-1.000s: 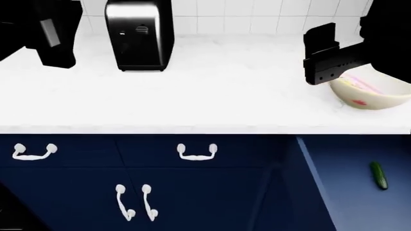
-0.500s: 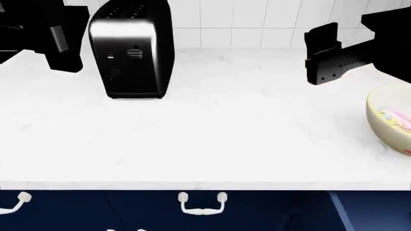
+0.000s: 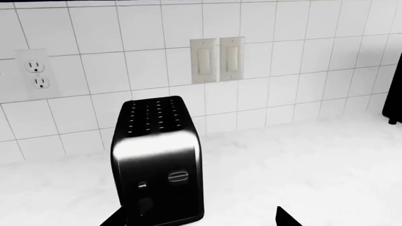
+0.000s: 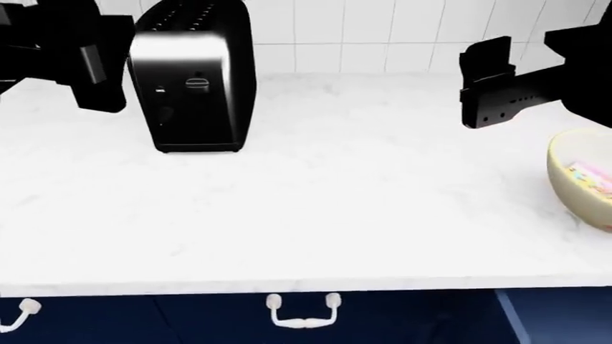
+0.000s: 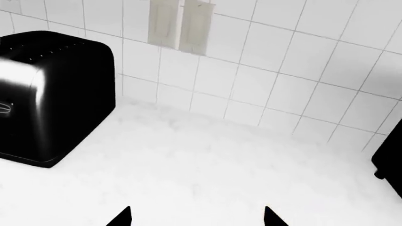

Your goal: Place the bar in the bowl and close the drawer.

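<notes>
The cream-white bowl (image 4: 574,188) stands at the counter's right end, cut off by the head view's edge. The pink and yellow bar (image 4: 592,176) lies inside it. Only a lighter blue corner of the open drawer (image 4: 560,319) shows under the counter's front edge at the right. My right gripper (image 4: 489,84) hangs open above the counter, left of and behind the bowl. In the right wrist view its fingertips (image 5: 122,217) stand wide apart over bare counter. My left gripper (image 4: 88,61) is raised at the far left beside the toaster, and is open in the left wrist view (image 3: 197,221).
A black toaster (image 4: 194,77) stands at the back left of the white marble counter (image 4: 335,201), close to my left gripper. A tiled wall with light switches (image 3: 217,60) and an outlet (image 3: 35,74) backs the counter. Navy cabinet fronts with white handles (image 4: 304,312) lie below.
The head view has swung up over the counter. The toaster and bowl now sit lower, the bowl at the right edge. The cabinet doors and most of the drawer have left the view.
</notes>
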